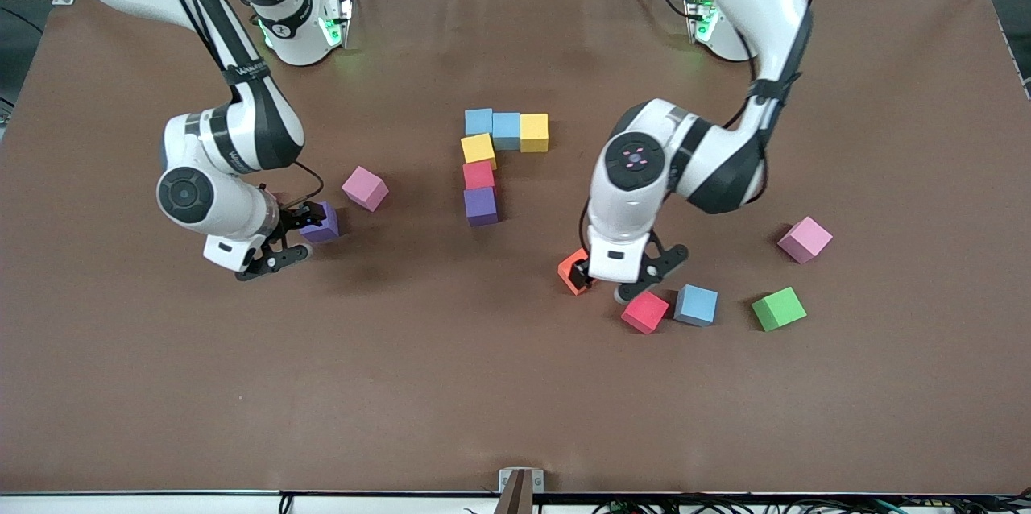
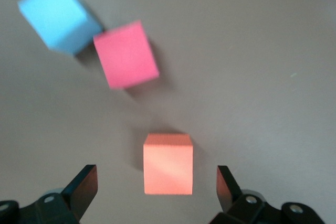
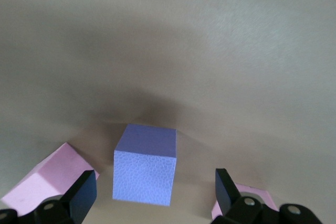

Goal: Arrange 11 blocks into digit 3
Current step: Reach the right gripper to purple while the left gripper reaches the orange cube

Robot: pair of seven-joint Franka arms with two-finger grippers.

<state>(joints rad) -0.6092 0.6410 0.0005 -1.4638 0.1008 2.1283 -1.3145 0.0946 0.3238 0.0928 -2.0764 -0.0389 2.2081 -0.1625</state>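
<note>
— Step in hand? Picking, on both sides. Left gripper (image 2: 156,190) high over the orange block (image 2: 168,163), fingers spread wide, nothing held. Right gripper (image 3: 155,195) likewise spread, above a loose purple block (image 3: 145,169), not yet clamped.

— And the digit 3 (image 1: 493,159)? Six cubes laid mid-table, top bar plus a column. Next: close squarely on each cube, lift clear of neighbours.

— Surface, room? Brown matte table (image 1: 451,385); aluminium framing at the corners.
</note>
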